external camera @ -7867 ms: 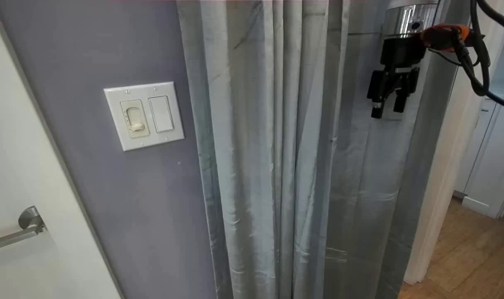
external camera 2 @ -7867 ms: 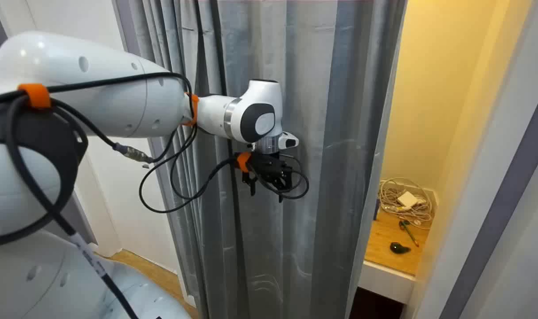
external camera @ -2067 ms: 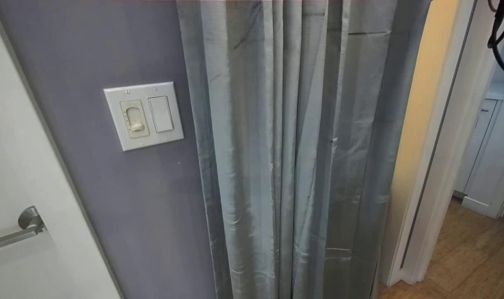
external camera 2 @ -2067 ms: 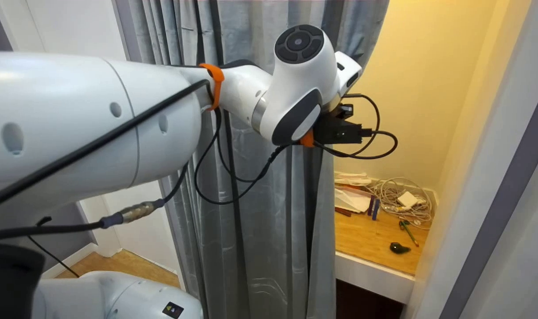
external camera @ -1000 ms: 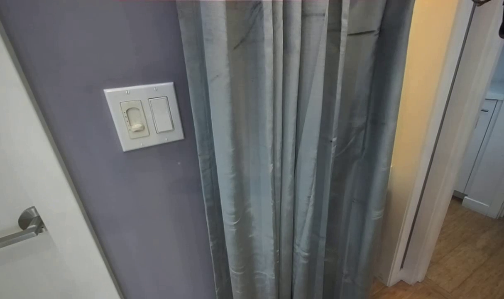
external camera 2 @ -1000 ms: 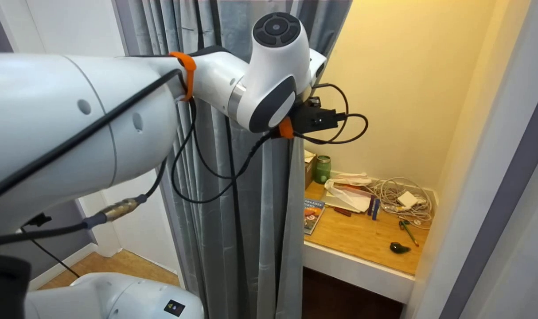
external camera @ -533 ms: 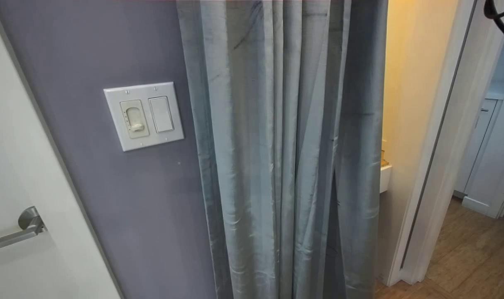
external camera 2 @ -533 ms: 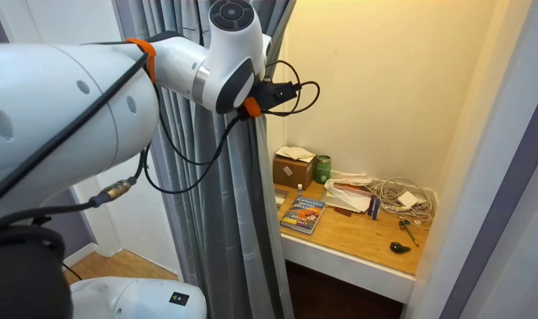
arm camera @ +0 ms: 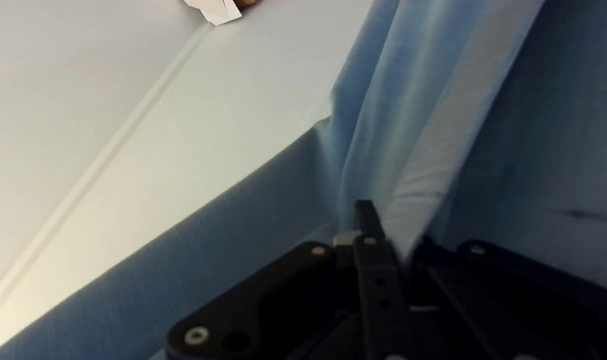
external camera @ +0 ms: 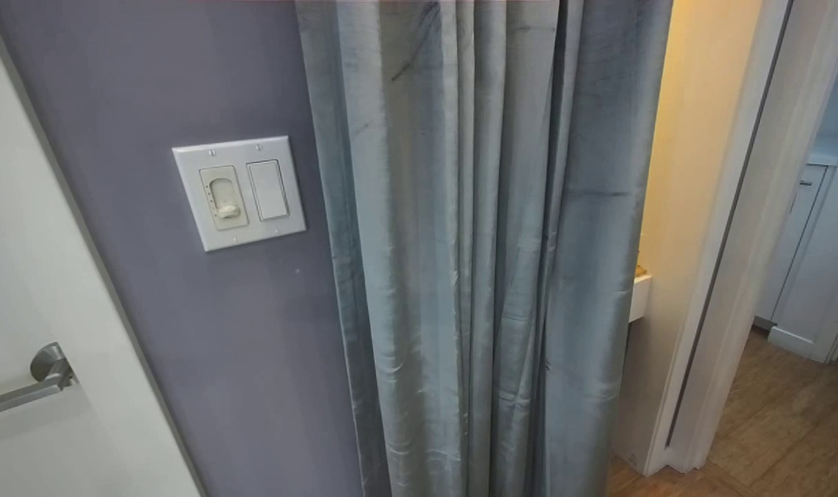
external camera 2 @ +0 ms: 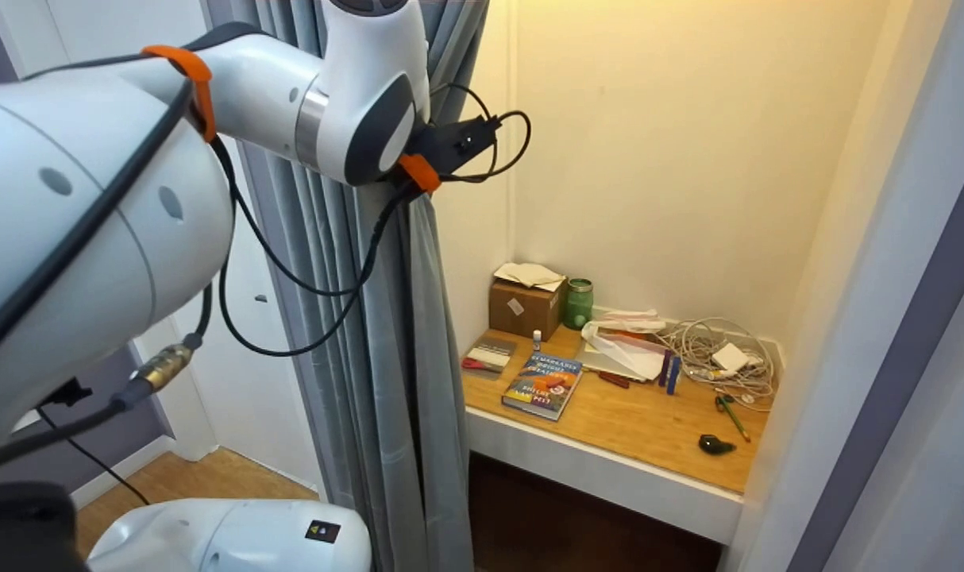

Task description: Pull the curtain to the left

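Wrist view: the gripper clamps a fold of the curtain, whose long pleats likely run across the leftward pull.

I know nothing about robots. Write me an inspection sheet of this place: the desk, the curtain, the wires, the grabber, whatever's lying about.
Surface: wooden desk, with assorted things on top.
Job's things: grey-blue curtain, bunched in folds left of the desk in an exterior view.
Clutter: book, cardboard box and green jar, all on the desk.
Gripper: closed on a fold of the curtain, in the wrist view.
Cables: black cables run along the arm and loop near the gripper; whether they touch the curtain, cannot tell.
Surroundings: white wall switch on a purple-grey wall.
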